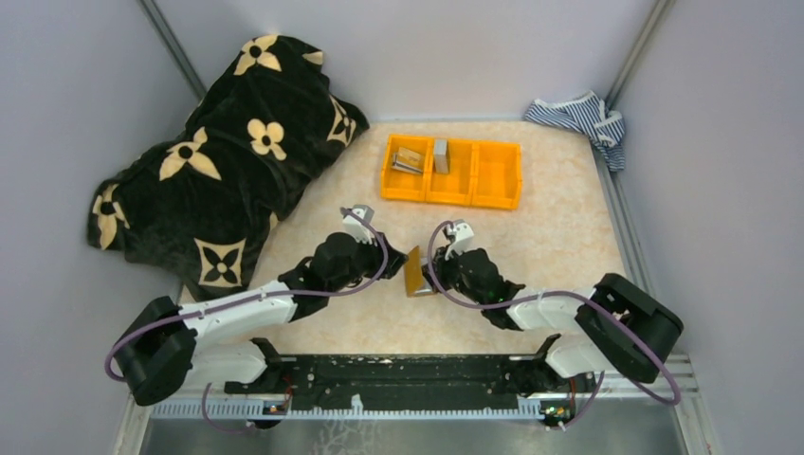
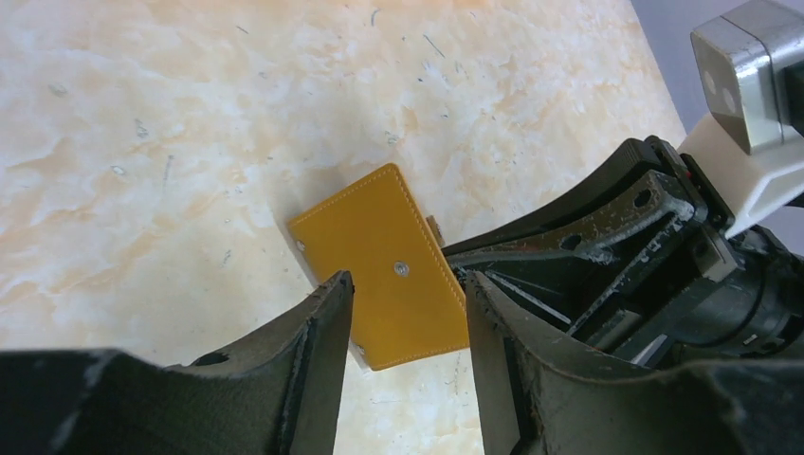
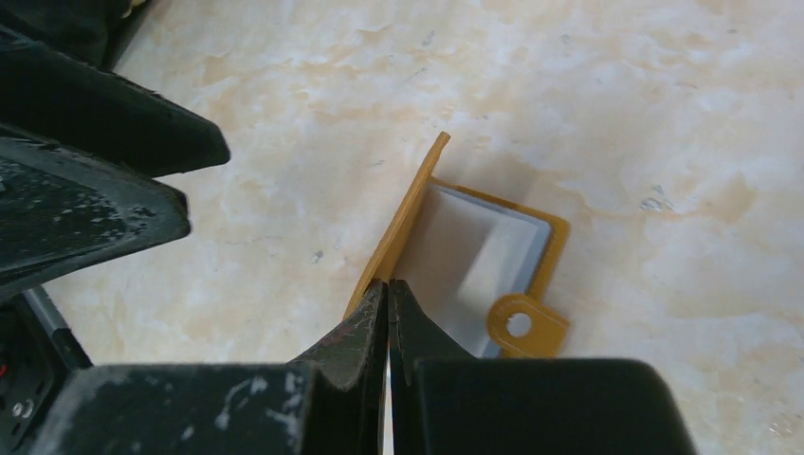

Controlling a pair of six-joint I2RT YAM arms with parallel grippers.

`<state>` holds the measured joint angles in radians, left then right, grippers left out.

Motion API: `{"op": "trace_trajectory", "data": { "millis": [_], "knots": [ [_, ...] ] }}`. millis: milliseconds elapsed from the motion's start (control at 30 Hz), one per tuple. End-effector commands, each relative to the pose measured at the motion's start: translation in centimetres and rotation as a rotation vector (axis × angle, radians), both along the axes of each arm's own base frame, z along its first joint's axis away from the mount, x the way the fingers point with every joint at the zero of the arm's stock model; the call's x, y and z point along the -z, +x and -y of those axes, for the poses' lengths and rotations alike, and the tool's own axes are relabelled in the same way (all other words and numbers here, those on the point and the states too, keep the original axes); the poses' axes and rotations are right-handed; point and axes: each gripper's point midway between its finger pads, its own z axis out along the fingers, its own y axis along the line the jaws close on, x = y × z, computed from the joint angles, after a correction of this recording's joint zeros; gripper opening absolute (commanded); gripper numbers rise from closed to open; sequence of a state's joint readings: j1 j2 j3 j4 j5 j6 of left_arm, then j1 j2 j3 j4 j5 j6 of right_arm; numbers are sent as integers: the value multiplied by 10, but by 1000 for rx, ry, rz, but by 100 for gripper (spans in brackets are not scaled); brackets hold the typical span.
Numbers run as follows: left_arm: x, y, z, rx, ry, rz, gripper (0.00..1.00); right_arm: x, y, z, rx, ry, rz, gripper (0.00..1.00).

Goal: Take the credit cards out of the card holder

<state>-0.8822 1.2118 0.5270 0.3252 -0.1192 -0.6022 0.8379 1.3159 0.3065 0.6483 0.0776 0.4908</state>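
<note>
The right gripper (image 3: 389,289) presses against the inside of one flap of the open card holder (image 3: 474,251). Just left of it, the left gripper (image 2: 408,284) has its jaws spread.

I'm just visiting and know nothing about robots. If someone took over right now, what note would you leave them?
Left end effector: open, facing the card holder's outer face.
Right end effector: shut behind its raised flap.
Other half lies on the table, grey inside up.
Done: holder opened.
Left: drawing the cards out; neither end effector holds one.
</note>
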Motion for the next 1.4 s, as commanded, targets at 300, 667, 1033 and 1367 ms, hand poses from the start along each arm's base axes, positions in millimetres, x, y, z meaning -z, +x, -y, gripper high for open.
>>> {"op": "trace_trajectory", "data": {
  "millis": [300, 667, 1033, 1367],
  "knots": [
    [-25, 1, -34, -113, 20, 67, 54, -16, -9, -76, -158, 85, 26, 0],
    [-30, 1, -47, -147, 33, 95, 54, -13, -2, -91, -174, 72, 32, 0],
    [-35, -1, -52, -155, 30, 108, 54, -2, 17, -115, -191, 15, 44, 0],
    [-33, -4, -61, -170, 37, 122, 54, 9, 38, -126, -174, 10, 33, 0]
  ]
}}
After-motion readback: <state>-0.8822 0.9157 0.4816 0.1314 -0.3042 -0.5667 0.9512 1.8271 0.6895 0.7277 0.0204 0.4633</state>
